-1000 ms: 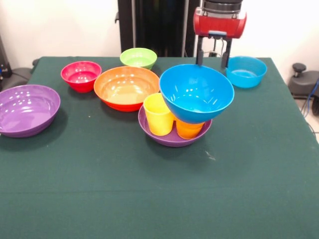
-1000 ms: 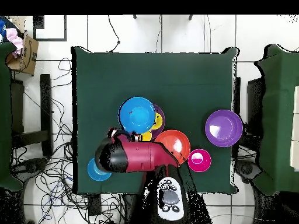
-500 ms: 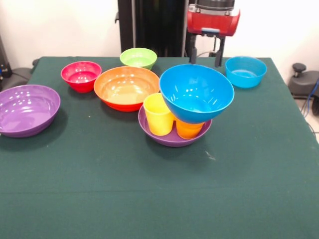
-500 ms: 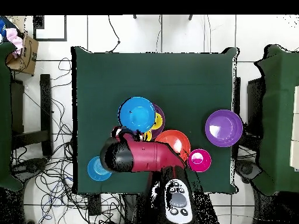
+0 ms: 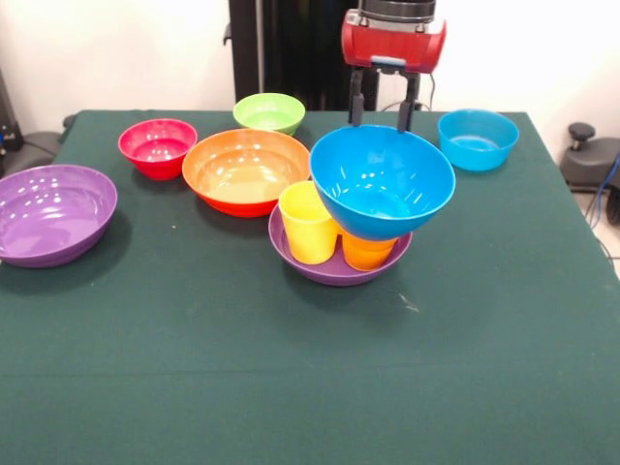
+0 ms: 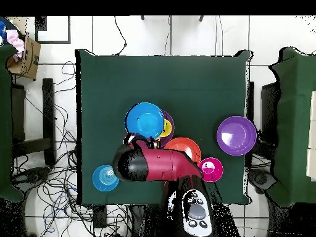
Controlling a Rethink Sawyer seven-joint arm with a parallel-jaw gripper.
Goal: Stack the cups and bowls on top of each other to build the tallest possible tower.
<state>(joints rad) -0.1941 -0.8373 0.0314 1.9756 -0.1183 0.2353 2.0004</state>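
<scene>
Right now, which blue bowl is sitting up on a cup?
The large blue bowl, the one resting tilted on the orange cup inside the purple bowl. The small blue bowl sits alone on the table.

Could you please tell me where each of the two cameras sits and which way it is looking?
Front view: across the table from the robot, looking over the green table at the bowls; the red arm end and its open gripper come down from the top edge.
Overhead view: above the table, looking straight down; the red arm reaches in from the bottom edge.
Both show the large blue bowl resting on the orange cup, beside the yellow cup.
</scene>
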